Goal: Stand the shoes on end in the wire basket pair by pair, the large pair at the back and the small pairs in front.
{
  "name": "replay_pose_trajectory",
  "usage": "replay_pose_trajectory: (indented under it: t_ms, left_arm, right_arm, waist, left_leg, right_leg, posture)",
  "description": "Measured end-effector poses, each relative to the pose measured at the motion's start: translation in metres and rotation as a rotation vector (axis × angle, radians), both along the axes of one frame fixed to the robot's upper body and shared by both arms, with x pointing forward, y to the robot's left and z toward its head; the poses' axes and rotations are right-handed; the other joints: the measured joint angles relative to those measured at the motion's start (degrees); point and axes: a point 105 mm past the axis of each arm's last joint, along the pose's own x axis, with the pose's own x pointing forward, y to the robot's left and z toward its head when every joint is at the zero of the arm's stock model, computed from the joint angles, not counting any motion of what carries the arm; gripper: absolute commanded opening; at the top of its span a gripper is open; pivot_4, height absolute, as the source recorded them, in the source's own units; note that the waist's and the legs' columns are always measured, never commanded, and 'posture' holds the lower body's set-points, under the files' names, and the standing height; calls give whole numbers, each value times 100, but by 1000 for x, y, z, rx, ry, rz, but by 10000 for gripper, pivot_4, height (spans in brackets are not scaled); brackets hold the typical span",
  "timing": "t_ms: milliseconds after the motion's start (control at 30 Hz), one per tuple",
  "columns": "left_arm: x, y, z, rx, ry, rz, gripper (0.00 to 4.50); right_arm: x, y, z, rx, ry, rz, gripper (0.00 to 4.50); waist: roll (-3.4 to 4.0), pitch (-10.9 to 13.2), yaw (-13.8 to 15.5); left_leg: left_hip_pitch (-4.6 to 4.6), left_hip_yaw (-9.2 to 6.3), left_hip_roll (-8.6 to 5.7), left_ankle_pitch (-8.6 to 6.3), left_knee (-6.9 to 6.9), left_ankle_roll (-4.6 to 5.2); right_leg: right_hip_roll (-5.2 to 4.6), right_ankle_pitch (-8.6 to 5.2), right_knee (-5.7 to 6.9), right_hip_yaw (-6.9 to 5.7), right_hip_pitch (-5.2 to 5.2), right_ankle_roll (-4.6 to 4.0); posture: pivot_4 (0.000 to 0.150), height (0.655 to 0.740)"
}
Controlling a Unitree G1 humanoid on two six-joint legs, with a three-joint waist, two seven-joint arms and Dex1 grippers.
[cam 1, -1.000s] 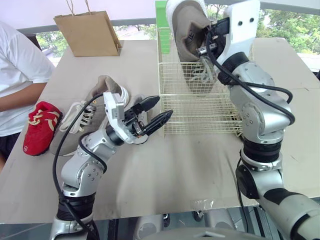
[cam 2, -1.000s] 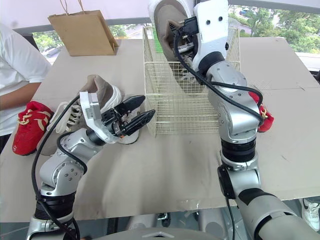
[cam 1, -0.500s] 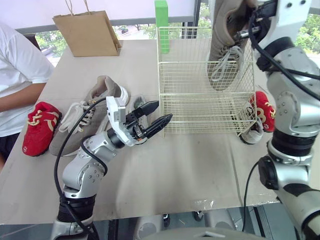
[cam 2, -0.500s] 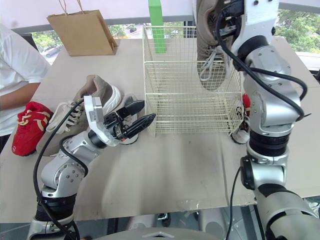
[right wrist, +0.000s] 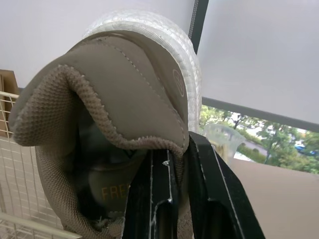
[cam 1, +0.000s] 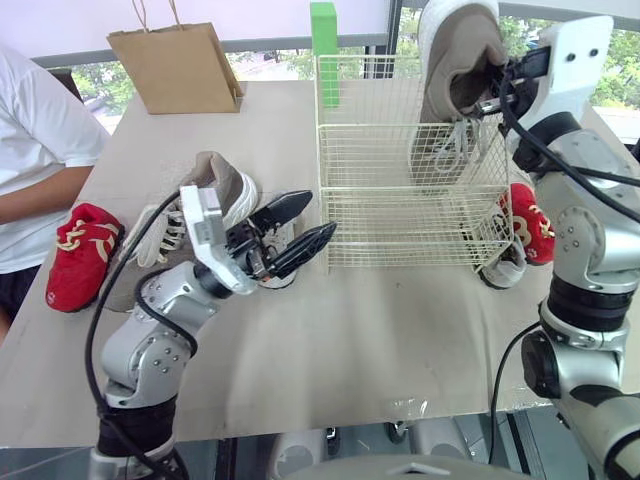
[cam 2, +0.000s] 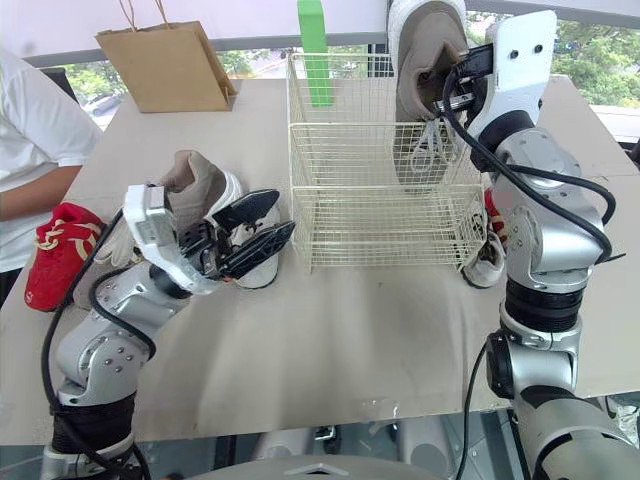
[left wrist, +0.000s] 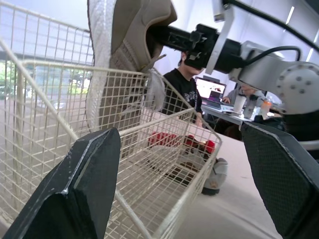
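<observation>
Red shoe (cam 1: 528,225) half behind wire basket (cam 1: 400,228)

Pale beige table (cam 1: 380,330) beside daylit windows (cam 1: 280,60), green trees (cam 1: 622,72) beyond.

Stereo eyes look down; left wrist camera (close) faces the basket (cam 1: 400,128), right one the taupe shoe.

Taupe mesh upper on the large shoe (cam 1: 455,60), white textured sole, white laces, orange-tan lettering inside the heel. The second large shoe (cam 1: 215,185) matches, the same taupe over white. The wire basket (cam 1: 380,128) is cream, a fine square grid all round. Bright red with cream laces on the left small shoe (cam 1: 80,255), and red again on the right small shoe (cam 1: 528,222). The left gripper (cam 1: 320,213) and right gripper (right wrist: 178,154) are both black-fingered. Paper bag (cam 1: 175,65) kraft brown, block (cam 1: 323,40) vivid green, table (cam 1: 380,320) pale beige, person's shirt (cam 1: 40,120) white.
</observation>
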Motion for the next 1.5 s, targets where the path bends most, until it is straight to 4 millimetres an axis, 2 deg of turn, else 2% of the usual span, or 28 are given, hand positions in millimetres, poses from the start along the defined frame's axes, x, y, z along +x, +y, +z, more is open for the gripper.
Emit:
replay_pose_trajectory:
  t_ms: [33, 67, 133, 200, 233, 400, 500, 567, 633, 700, 767, 833, 933, 1000, 1067, 1200, 1267, 1433, 1500]
  left_arm:
    - [-1, 1, 1, 5, -1, -1, 41537]
    - [-2, 1, 1, 7, 0, -4, 41537]
    - [-3, 2, 1, 3, 5, -4, 41537]
    - [-4, 4, 1, 3, 10, 0, 41537]
    - [-5, 5, 1, 4, 10, 0, 41537]
    - [-11, 1, 3, 4, 28, -27, 41537]
    - [-8, 4, -1, 7, 67, -6, 41537]
    - [-5, 6, -1, -5, 87, 12, 41537]
    - [1, 19, -3, -31, 121, 77, 41537]
    - [7, 29, -4, -53, 161, 127, 41537]
    - [11, 35, -7, -34, 205, 168, 41537]
    - [12, 44, -9, -20, 226, 209, 41537]
    - [10, 72, -16, 18, 299, 323, 41537]
    - [8, 86, -16, 55, 324, 367, 41537]
    - [6, 109, -16, 102, 361, 429, 41537]
    - [2, 144, -15, 180, 453, 442, 41537]
    - [4, 171, -7, 238, 491, 452, 41537]
    - [22, 218, 24, 407, 486, 516, 41537]
    - [37, 231, 24, 484, 516, 521, 41537]
  right_arm:
    - [2, -4, -2, 5, 20, 4, 13941]
    - [4, -10, -3, 15, 32, 6, 20454]
    - [5, -17, -3, 12, 44, 9, 25488]
    - [3, -23, -1, 3, 55, 24, 35854]
    - [2, -27, 0, -2, 60, 30, 38451]
    - [-21, -43, -6, -94, 92, 138, 38451]
    - [-51, -51, -5, -102, 50, 261, 38451]
    - [-71, -47, -11, -123, 50, 368, 38451]
    - [-97, -42, -24, -151, 95, 510, 38451]
    - [-113, -38, -25, -154, 100, 607, 38451]
    - [-128, -23, -32, -164, 122, 728, 44151]
    - [-135, -9, -41, -172, 149, 813, 44726]
    - [-144, 17, -65, -142, 217, 960, 44726]
    - [-145, 28, -71, -146, 212, 1005, 44726]
    - [-147, 38, -76, -152, 207, 1049, 44726]
    - [-152, 51, -82, -163, 212, 1114, 44726]
    - [-156, 59, -84, -180, 218, 1150, 44726]
    - [-160, 61, -88, -188, 229, 1158, 44726]
    - [-161, 62, -90, -188, 235, 1153, 44726]
  waist:
    - [-2, -1, 1]
    - [-2, -1, 6]
    - [-3, -2, 9]
    - [-3, -1, 10]
    - [-3, -1, 12]
    - [-3, -1, 25]
    - [-3, -1, 18]
    - [-3, -1, 19]
    - [-4, 0, 31]
    - [-3, 0, -5]
    - [-9, 2, -18]
    - [-8, 2, -22]
    - [-3, 6, -15]
    - [-3, 6, -2]
    - [-1, 7, 3]
    - [-1, 7, 44]
    - [-3, 6, 59]
    - [-2, 6, 149]
    - [0, 4, 183]
  left_leg:
    - [1, 0, 0, 0, 0, 0]
    - [0, 0, -2, 0, 1, 1]
    - [3, -1, -3, 0, 2, 1]
    - [3, -2, -3, -1, 2, 1]
    - [1, -4, -3, -1, 2, 2]
    - [-1, -9, -2, -4, 1, 6]
    - [0, -11, 0, -8, 1, 14]
    - [2, -14, 1, -18, 0, 31]
    - [12, -26, 3, -20, 1, 33]
    - [22, -23, 3, -21, 1, 35]
    - [64, -25, 6, -22, 1, 34]
    - [90, -24, 10, -36, 0, 11]
    - [87, -25, 14, -39, -1, 5]
    - [85, -25, 13, -40, -1, 3]
    - [83, -24, 11, -41, -9, 1]
    - [82, -23, 6, -38, -56, -6]
    - [80, -24, 7, -35, -80, -13]
    - [69, -14, 2, -34, -111, -35]
    - [66, -8, -5, -28, -121, -45]
  right_leg:
    - [0, -8, -1, 0, 2, -14]
    - [-3, -9, -2, 0, 4, -15]
    - [-4, -10, -3, 0, 8, -15]
    - [-4, -10, -3, 0, 7, -15]
    - [-4, -10, -3, -1, 7, -16]
    - [-2, -11, -7, -4, 7, -14]
    - [1, -20, -8, -4, 9, 2]
    - [2, -21, -8, -5, 11, 4]
    - [1, -22, -11, -14, 26, 3]
    - [0, -24, -13, -10, 33, 6]
    - [-1, -25, -16, -11, 75, 7]
    - [-18, -27, -16, -10, 96, 7]
    - [-37, -27, -16, -17, 89, 6]
    - [-41, -27, -17, -20, 83, 6]
    - [-45, -27, -28, -24, 80, 6]
    - [-53, -26, -64, -36, 78, 5]
    - [-53, -26, -86, -53, 74, 3]
    - [-39, -20, -108, -71, 57, -23]
    - [-39, -18, -111, -71, 59, -26]
  posture:
    - [1500, 7400]
    - [1500, 7400]
    - [1500, 7400]
    - [1500, 7400]
    - [1500, 7400]
    - [1500, 7400]
    - [1500, 7400]
    - [1500, 7400]
    - [1500, 7400]
    - [1500, 7400]
    - [1500, 7400]
    - [1500, 7400]
    - [1500, 7400]
    - [1500, 7400]
    - [1500, 7400]
    - [1500, 7400]
    - [1500, 7400]
    - [1500, 7400]
    - [1500, 7400]
